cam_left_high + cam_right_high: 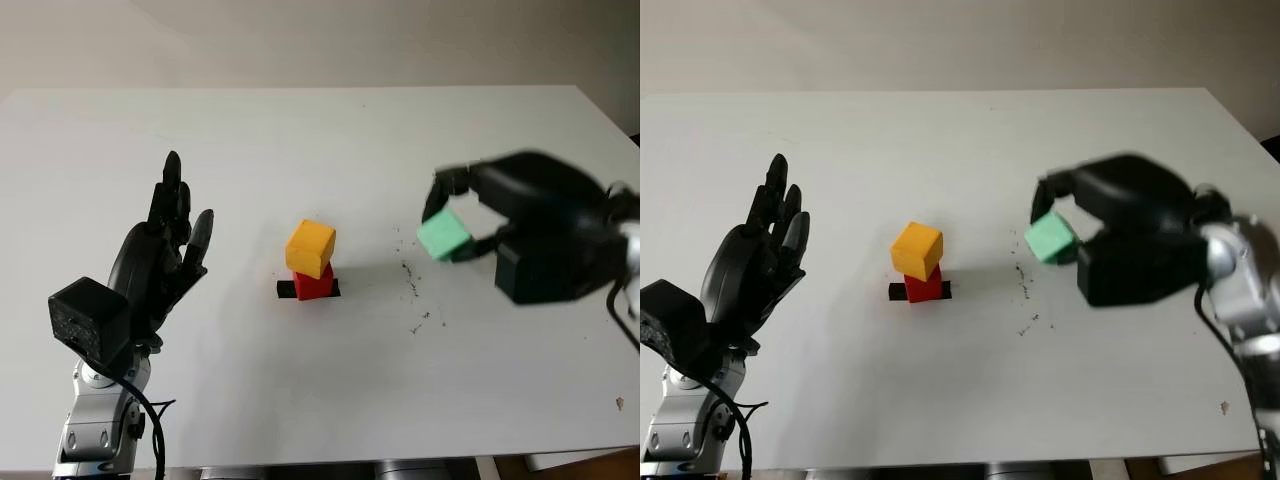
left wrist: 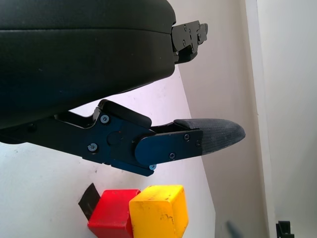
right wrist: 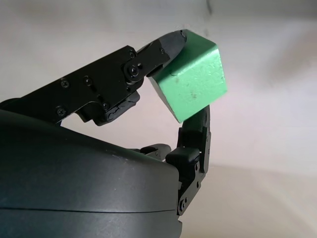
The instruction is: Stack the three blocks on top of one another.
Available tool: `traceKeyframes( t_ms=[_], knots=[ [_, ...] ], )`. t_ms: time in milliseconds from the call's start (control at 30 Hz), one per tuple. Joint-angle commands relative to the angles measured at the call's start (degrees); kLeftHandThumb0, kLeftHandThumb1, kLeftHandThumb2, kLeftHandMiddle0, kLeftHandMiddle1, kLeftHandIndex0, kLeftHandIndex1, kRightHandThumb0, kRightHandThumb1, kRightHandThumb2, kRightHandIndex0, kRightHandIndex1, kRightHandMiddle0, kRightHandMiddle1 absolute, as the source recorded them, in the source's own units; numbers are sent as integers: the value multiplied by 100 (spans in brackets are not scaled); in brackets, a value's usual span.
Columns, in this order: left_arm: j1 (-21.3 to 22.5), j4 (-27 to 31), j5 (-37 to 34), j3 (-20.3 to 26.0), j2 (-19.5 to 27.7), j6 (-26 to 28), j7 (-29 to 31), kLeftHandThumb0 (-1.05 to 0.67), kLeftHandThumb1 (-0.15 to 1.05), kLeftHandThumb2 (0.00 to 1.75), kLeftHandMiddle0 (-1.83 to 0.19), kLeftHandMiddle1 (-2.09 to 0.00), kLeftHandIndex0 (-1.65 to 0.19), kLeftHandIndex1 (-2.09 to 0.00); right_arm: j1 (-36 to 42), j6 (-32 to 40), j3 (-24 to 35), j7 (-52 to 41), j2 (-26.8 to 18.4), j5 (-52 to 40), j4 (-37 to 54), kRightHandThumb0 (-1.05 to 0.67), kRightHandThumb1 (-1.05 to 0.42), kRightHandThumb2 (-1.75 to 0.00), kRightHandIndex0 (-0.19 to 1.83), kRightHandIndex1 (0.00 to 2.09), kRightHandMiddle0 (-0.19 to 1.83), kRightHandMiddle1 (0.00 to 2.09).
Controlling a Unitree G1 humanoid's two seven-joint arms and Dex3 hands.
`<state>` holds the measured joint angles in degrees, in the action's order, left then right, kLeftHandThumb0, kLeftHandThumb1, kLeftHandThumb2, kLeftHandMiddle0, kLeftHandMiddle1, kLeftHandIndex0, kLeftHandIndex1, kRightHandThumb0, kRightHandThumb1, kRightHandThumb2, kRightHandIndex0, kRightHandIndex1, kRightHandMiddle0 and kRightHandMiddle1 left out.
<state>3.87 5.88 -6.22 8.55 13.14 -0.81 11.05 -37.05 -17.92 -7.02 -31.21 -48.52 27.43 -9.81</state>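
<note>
A yellow block (image 1: 311, 247) sits on a red block (image 1: 313, 283) near the middle of the white table (image 1: 300, 140), over a strip of black tape (image 1: 288, 290). Both blocks also appear in the left wrist view, yellow block (image 2: 159, 210) beside the red block (image 2: 113, 213). My right hand (image 1: 455, 225) is shut on a green block (image 1: 443, 237), raised above the table to the right of the stack. In the right wrist view the green block (image 3: 190, 74) is pinched between the fingertips. My left hand (image 1: 170, 235) is open, left of the stack.
Small dark specks (image 1: 415, 295) mark the table between the stack and my right hand. The table's front edge (image 1: 400, 458) runs close to both arms.
</note>
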Motion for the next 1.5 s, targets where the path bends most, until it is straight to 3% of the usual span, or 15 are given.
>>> traceKeyframes(
  t_ms=[0, 200, 567, 933, 1467],
  knots=[
    [25, 45, 42, -58, -26, 26, -34, -75, 105, 53, 19, 0, 19, 0, -573, -179, -88, -181, 49, -168, -162, -38, -84, -5, 41, 6, 70, 107],
    [30, 0, 127, -115, -67, -69, -113, -75, 105, 55, 19, 0, 19, 0, -1805, -321, -466, -819, 416, -363, -502, -38, -85, -5, 39, 5, 65, 118],
    [-5, -12, 131, -121, -146, -110, -198, -74, 105, 57, 19, 0, 19, 0, -2569, 61, -444, -1390, 1548, -1598, -1561, -44, -87, -5, 36, 5, 46, 150],
    [-55, 99, 67, -90, -142, -58, -184, -72, 105, 61, 19, 0, 19, 0, -2394, 1289, -501, -2042, 2070, -2153, -1732, -43, -91, -6, 30, 3, 37, 154],
    [8, 115, 128, -96, -104, 39, -213, -75, 105, 59, 19, 0, 19, 0, -2111, 1190, -593, -1993, 2331, -2024, -2298, -48, -91, -5, 31, 4, 34, 157]
  ],
)
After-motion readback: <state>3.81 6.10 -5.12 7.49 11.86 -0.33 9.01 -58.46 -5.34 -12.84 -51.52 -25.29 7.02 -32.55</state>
